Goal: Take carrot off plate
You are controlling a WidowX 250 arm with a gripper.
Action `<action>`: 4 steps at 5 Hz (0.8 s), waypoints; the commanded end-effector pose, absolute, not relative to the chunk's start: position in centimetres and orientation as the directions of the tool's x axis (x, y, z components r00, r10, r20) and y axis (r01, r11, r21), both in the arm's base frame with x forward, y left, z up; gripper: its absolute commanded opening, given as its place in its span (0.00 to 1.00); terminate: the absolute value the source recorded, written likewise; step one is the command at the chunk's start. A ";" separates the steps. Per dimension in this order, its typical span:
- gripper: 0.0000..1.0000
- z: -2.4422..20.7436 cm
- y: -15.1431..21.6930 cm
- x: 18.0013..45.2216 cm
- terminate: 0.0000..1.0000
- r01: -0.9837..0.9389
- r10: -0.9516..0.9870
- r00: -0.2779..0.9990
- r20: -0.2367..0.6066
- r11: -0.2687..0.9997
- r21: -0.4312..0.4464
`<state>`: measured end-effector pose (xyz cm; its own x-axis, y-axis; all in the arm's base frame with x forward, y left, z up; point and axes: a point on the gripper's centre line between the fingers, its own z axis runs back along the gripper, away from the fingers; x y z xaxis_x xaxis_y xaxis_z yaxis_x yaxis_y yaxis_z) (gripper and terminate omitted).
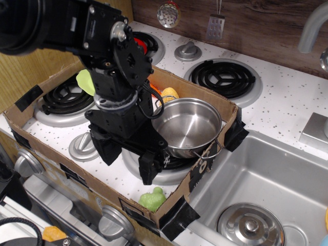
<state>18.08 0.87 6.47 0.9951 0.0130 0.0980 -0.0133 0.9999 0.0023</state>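
Observation:
My black gripper (127, 160) hangs over the front of the stove top, fingers pointing down. The jaws stand wide apart with nothing between them. The lime-green plate (85, 82) shows only as a small edge behind the arm, by the left burner. A thin orange sliver (155, 91) shows behind the arm, next to the yellow toy. It may be the carrot, and the rest of it is hidden. I cannot tell whether it touches the plate.
A steel pot (187, 125) sits on the front right burner, right of the gripper. A yellow toy (170, 94) lies behind it. A lumpy green toy (152, 200) lies at the front cardboard wall (205, 164). The sink (266, 179) is to the right.

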 end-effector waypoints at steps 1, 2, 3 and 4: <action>1.00 6.5 0.9 18.1 0.00 -0.013 0.013 0.995 0.098 1.000 0.002; 1.00 7.5 1.2 19.2 0.00 -0.125 0.124 0.991 0.043 0.992 0.031; 1.00 8.6 1.6 20.4 0.00 -0.313 0.304 0.948 0.093 0.942 0.120; 1.00 9.1 2.9 21.7 0.00 -0.408 0.387 0.910 0.147 0.900 0.155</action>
